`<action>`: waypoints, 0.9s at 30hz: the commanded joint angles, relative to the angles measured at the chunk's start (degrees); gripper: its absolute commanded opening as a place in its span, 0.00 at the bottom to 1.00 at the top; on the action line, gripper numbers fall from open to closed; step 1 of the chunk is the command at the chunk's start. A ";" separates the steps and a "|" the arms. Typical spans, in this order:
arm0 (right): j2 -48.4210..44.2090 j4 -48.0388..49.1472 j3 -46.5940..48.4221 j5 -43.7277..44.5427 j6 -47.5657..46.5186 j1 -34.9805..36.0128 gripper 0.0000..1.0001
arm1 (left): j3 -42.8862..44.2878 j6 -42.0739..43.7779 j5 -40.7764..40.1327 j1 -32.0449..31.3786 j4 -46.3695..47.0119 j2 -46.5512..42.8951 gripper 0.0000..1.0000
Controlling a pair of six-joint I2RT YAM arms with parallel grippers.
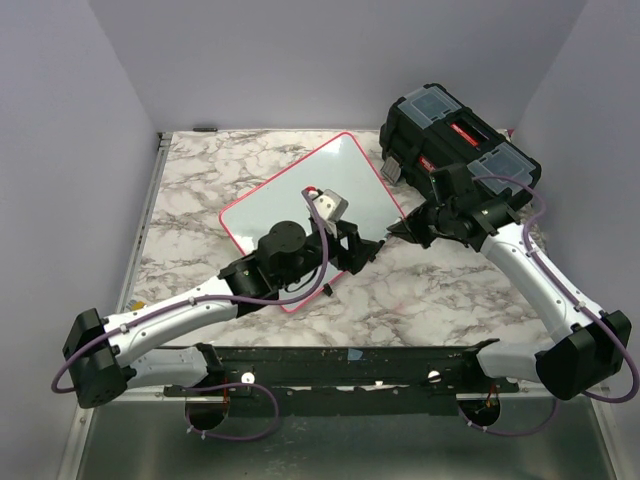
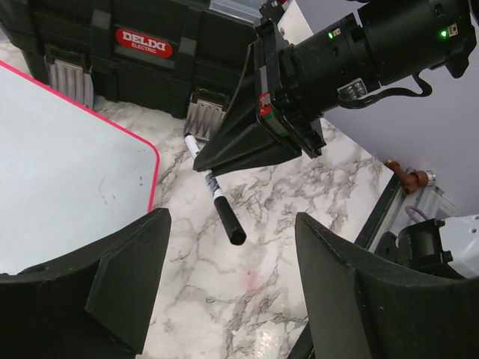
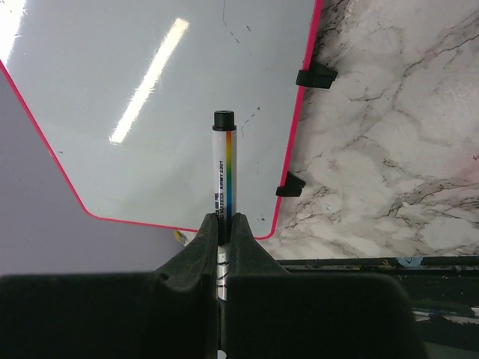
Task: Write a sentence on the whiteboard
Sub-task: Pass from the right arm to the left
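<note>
One marble table [image 1: 450, 290], under both sets of jaws. One whiteboard [image 1: 290, 195], red-rimmed, flat on the marble: below and to the left of the left jaws, ahead of and below the right jaws. One black toolbox [image 1: 450, 135] with a red label, behind the right jaws and well ahead of the left ones, near the board's far corner.

Two arms: left arm [image 1: 180, 315] stretched across the board's near edge, right arm [image 1: 535, 270] bent in from the toolbox side. Two grippers, tips facing each other, near but apart.

Left gripper [image 2: 230, 258]: jaws wide apart, touching nothing. Bare marble below the gap, the board's red rim just beyond the left finger [image 2: 112, 299].

Right gripper [image 3: 224, 221]: jaws pressed tight on one marker [image 3: 224, 164], clamped low on the barrel. Rainbow stripe and black end sticking out ahead of the tips, seen against the board from the right wrist. From the left wrist, the marker's other end, a longer black cap, pointing down toward the open jaws, in line with the gap; within it or just ahead of it, cannot tell.

Two black tabs on the board's rim, right of the marker: one tab [image 3: 314, 76] farther ahead of the right jaws, second tab [image 3: 290, 184] nearer. A few faint dark specks on the board ahead of the marker's end.
</note>
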 commanded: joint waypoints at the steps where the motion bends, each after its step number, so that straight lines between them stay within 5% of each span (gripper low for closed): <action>1: -0.14 -2.19 1.20 -0.23 1.34 0.42 0.01 | 4.04 -3.62 -1.71 -1.38 -2.07 3.34 0.66; 8: 0.21 -4.98 3.03 1.87 3.02 0.38 0.01 | 9.77 -10.83 -5.59 -2.13 -10.52 7.86 0.59; 27: 0.84 -5.60 2.80 -0.52 3.43 0.37 0.01 | 15.14 -8.98 -14.12 -6.76 -17.20 15.45 0.51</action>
